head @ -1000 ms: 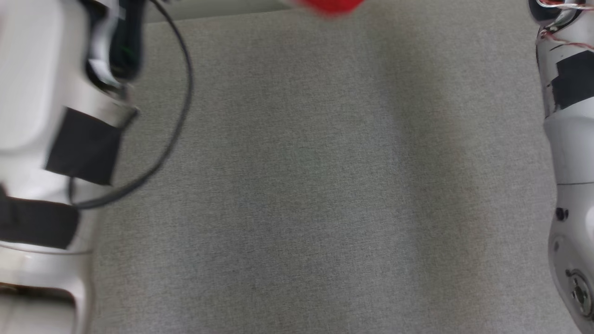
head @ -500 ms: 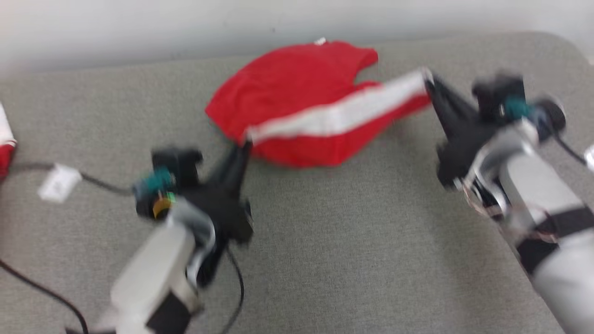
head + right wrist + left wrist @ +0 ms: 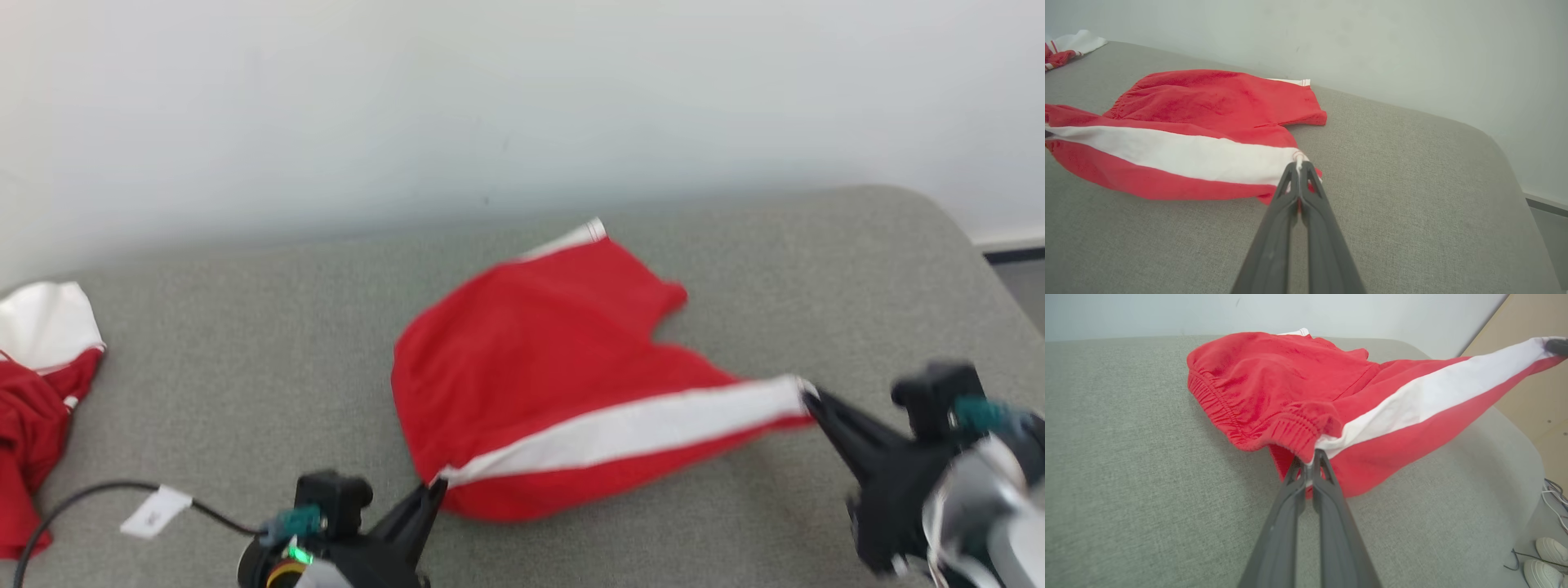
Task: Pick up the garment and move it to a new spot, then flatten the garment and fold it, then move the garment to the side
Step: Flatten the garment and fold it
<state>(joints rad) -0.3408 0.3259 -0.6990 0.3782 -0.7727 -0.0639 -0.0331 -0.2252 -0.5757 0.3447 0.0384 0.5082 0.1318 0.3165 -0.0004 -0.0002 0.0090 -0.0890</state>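
**Entry: garment [image 3: 539, 359], red shorts with a white side stripe**

**Location.** Back-middle of the table [image 3: 245, 367], close to the wall [image 3: 522, 98]. The far half rests on the cloth. The near, striped edge is lifted and pulled into a straight line.

**Held by.** The left gripper [image 3: 437, 490] has its jaws pinched on the waistband end of the stripe. The right gripper [image 3: 808, 396] has its jaws pinched tight on the hem end. Both wrist views show the finger pairs closed to a point on fabric.

**Just changed.** A second ago the head view looked steeply down at bare grey cloth between two forearms, with only a sliver of red at its top edge. It now looks forward across the whole garment. That is the camera tilting up, and the held shorts travelling too. The two-point hold on the stripe is the same as half a second ago.

**Bearing on the task.** Both corners appear secured, so I judge the shorts ready to be carried or spread. Flattening, folding and setting aside remain.

**Materials and shapes.**
- The shorts are soft, matte knit with a puckered elastic waistband. The body billows loosely and the leg notch is visible.
- The table has a grey woven covering and a rounded corner.

**Also present.** At the far left lies a second red-and-white garment [image 3: 33, 408], crumpled, with a black cable [image 3: 82, 494] carrying a white tag [image 3: 155, 512].
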